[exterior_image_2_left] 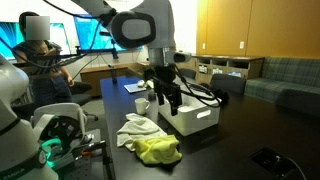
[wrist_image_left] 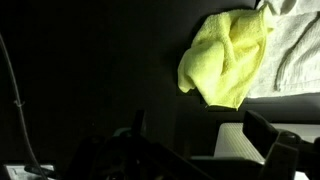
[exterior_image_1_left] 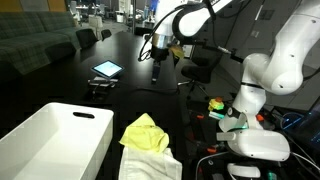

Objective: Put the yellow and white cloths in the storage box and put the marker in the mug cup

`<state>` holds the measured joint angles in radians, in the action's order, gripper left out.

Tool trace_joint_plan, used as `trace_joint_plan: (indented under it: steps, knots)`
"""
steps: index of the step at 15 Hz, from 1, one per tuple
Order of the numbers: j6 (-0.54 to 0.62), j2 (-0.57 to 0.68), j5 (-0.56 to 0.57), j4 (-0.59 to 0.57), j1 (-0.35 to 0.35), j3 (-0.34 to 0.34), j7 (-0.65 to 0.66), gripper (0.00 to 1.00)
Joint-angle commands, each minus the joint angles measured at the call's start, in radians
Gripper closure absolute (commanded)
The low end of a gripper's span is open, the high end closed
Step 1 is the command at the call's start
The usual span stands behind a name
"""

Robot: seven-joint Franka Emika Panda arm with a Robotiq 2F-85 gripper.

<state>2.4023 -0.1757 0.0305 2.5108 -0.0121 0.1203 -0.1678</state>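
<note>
Your dark two-fingered Robotiq gripper (exterior_image_2_left: 168, 103) hangs from the white, rounded arm above the black matte tabletop (exterior_image_1_left: 60, 75); its fingers stand spread with nothing between them, and in the wrist view they show only as dark shapes along the lower edge.

The crumpled yellow cloth (exterior_image_1_left: 146, 133) lies in soft folds on the table, just beside the white rectangular plastic storage box (exterior_image_1_left: 60, 150); the fabric looks like terry or microfibre, with a peaked ridge at the top.

The rumpled white cloth (exterior_image_2_left: 138, 127) touches the yellow one and partly lies under it; in the wrist view the yellow cloth (wrist_image_left: 225, 55) overlaps the left edge of the white cloth (wrist_image_left: 298, 50), whose weave reads coarser.

Both cloths are outside the box; the box is open-topped, smooth-walled, with a cut-out handle slot in its end wall.

A small white ceramic mug cup (exterior_image_2_left: 141, 105) stands upright on the table near the box and beyond the white cloth.

In an exterior view your gripper overlaps the near end of the box (exterior_image_2_left: 195, 122); you cannot tell from this whether it is over the box or beside it.

A flat glowing tablet (exterior_image_1_left: 107, 69) lies well apart, farther back on the table.
</note>
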Motion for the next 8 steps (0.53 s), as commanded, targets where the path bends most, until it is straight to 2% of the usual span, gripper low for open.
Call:
trace_joint_plan:
  steps: [1, 3, 8]
  knots:
    - [0.017, 0.223, -0.008, -0.178, -0.009, -0.05, -0.033, 0.0]
    - [0.022, 0.302, -0.01, -0.23, -0.009, -0.08, -0.049, 0.0]
    - [0.032, 0.405, -0.064, -0.252, 0.013, -0.141, -0.155, 0.0]
